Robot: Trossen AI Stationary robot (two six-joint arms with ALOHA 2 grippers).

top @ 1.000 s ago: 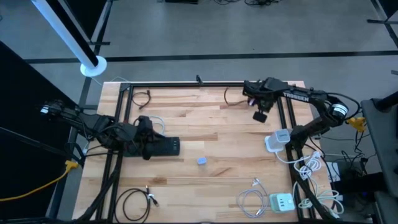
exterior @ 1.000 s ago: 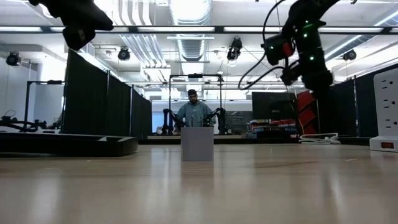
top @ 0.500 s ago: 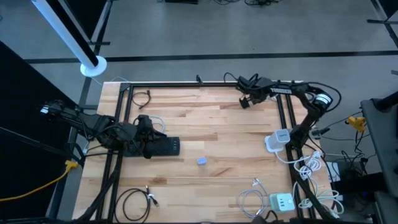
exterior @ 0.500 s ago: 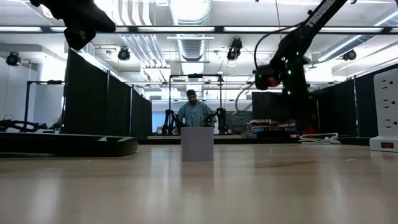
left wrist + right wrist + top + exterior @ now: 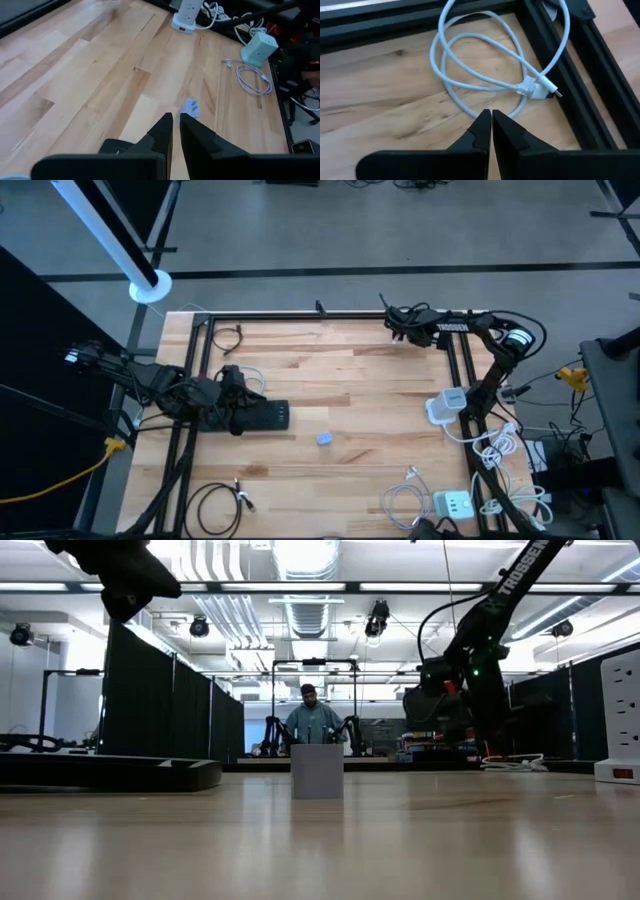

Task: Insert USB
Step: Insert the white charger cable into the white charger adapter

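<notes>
Reading TROSSEN on its arm, the right gripper (image 5: 491,120), fingers closed on nothing, hung over a coiled white cable (image 5: 485,75) beside the table's black frame (image 5: 600,100), the left gripper (image 5: 175,131) likewise closed and empty

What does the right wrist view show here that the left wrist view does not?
Only the right wrist view shows a coiled white cable with its plug lying on the wood beside the dark frame rail, just ahead of the right gripper, whose fingers are nearly together. Only the left wrist view shows the small blue-grey block, a white power strip, a pale green charger cube and another white cable ahead of the left gripper. Both show the wooden table.
</notes>
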